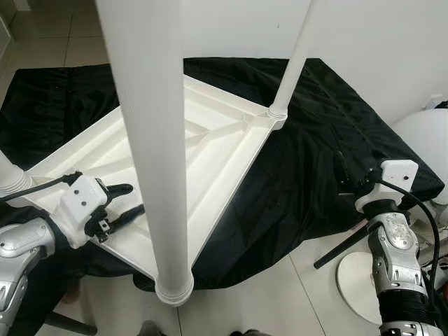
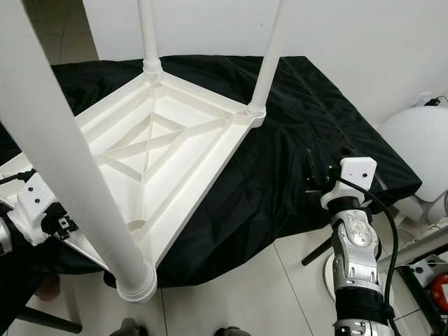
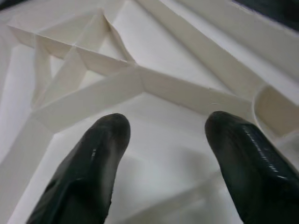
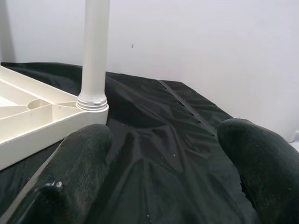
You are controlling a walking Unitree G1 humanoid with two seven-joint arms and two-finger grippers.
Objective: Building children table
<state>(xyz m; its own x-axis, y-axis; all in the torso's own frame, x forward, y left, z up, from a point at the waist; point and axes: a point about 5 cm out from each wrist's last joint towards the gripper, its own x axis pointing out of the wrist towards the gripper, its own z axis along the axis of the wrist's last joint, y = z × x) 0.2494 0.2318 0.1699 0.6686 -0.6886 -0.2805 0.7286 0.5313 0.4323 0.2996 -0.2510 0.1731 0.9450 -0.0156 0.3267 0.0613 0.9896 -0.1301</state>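
Observation:
The white plastic table top (image 1: 231, 150) lies upside down on a black cloth (image 1: 315, 161), its ribbed underside facing up. Several white legs stand upright in its corner sockets: the nearest leg (image 1: 150, 140) rises right before me, another (image 1: 290, 63) stands at the far right corner, and a third (image 2: 147, 35) at the far corner. My left gripper (image 1: 127, 203) is open just over the near-left part of the underside, its fingers (image 3: 100, 154) above the ribs with nothing between them. My right gripper (image 2: 316, 173) is open over the cloth to the right of the table, holding nothing, with the far right leg (image 4: 93, 56) ahead of it.
The cloth covers a low platform whose front edge (image 1: 280, 259) drops to a tiled floor. A white rounded object (image 1: 427, 140) and a round white base (image 1: 357, 280) stand at the right. A white wall (image 2: 350, 35) rises behind. A red item (image 2: 441, 290) sits at the lower right.

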